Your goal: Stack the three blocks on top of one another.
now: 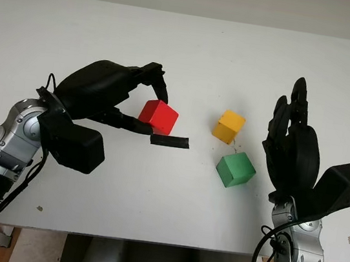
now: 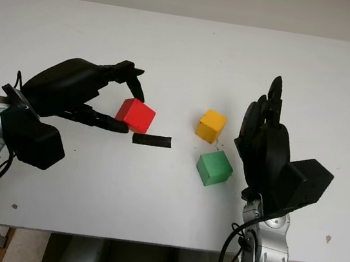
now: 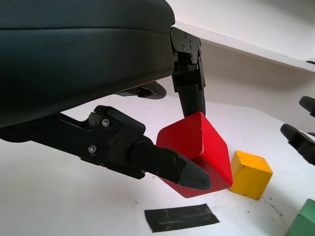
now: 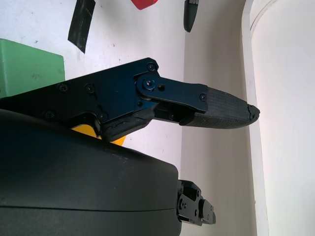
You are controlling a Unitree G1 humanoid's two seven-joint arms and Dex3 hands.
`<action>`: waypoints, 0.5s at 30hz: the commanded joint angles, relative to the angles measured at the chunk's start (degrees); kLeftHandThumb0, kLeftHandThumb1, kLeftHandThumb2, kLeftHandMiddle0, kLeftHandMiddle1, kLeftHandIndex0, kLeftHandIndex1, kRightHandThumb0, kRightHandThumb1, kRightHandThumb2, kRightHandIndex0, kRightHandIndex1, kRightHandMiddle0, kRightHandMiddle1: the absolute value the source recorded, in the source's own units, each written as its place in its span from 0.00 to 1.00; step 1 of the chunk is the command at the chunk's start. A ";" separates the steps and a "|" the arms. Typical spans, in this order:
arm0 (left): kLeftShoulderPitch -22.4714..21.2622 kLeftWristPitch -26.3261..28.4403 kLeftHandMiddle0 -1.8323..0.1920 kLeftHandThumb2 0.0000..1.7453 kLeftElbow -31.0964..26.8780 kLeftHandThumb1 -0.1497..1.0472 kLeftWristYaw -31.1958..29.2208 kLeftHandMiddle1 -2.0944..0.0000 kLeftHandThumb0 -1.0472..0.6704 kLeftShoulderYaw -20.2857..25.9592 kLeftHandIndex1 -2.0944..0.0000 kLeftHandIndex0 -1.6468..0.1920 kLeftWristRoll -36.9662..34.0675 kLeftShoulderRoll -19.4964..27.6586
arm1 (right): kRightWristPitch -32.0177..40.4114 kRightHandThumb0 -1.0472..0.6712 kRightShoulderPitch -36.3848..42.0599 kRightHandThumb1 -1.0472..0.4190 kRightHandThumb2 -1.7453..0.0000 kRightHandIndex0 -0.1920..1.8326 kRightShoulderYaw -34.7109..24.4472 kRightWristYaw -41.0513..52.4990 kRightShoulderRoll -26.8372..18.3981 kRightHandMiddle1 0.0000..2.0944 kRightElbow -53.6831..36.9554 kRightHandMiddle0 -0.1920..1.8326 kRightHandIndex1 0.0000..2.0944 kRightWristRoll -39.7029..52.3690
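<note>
My left hand [image 1: 155, 113] is shut on the red block [image 1: 160, 116], one finger on its top edge and the thumb [image 3: 189, 174] low on its near side. The block sits tilted in the grasp, just above a strip of black tape [image 1: 169, 142]. To its right, the yellow block [image 1: 228, 126] stands on the table with the green block [image 1: 235, 169] a little nearer and beside it. My right hand [image 1: 293, 142] is open, held about level just right of the green and yellow blocks, touching neither.
The white table [image 1: 193, 49] stretches far behind the blocks. Its front edge [image 1: 166, 242] runs close under both forearms. Small dark specks lie near the front corners.
</note>
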 commanded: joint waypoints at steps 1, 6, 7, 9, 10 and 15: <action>-1.41 -0.08 0.73 0.05 0.54 1.00 0.03 0.97 0.36 -0.98 0.29 0.75 0.38 -1.45 | 0.02 0.17 0.44 0.00 0.63 0.00 -0.15 0.11 -0.04 0.00 -1.36 0.00 0.00 0.16; -2.12 -1.49 0.73 0.05 2.86 1.00 3.23 0.97 0.36 -2.86 0.26 0.75 4.46 -3.99 | -0.20 0.17 0.46 0.00 0.63 0.00 -0.10 0.35 -0.09 0.00 -1.17 0.00 0.00 0.18; -2.15 -1.66 0.74 0.06 3.21 1.00 3.88 0.98 0.35 -3.30 0.25 0.76 5.26 -4.58 | -0.35 0.17 0.46 0.00 0.63 0.00 -0.12 0.47 -0.12 0.00 -1.08 0.00 0.00 0.19; -2.16 -1.81 0.74 0.06 4.02 1.00 4.94 0.98 0.35 -4.14 0.22 0.77 6.39 -5.78 | -0.49 0.17 0.44 0.00 0.62 0.00 -0.14 0.55 -0.16 0.00 -1.00 0.00 0.00 0.09; -2.08 -1.59 0.74 0.06 4.49 1.00 5.57 0.98 0.35 -4.74 0.22 0.77 7.17 -6.60 | -0.48 0.17 0.41 0.00 0.62 0.00 -0.20 0.41 -0.07 0.00 -1.03 0.00 0.00 0.06; -1.71 -1.00 0.74 0.06 6.24 1.00 7.31 0.98 0.36 -6.60 0.24 0.77 9.88 -8.68 | 0.00 0.16 0.59 0.00 0.64 0.00 -0.26 -0.08 0.26 0.00 -1.57 0.00 0.00 0.19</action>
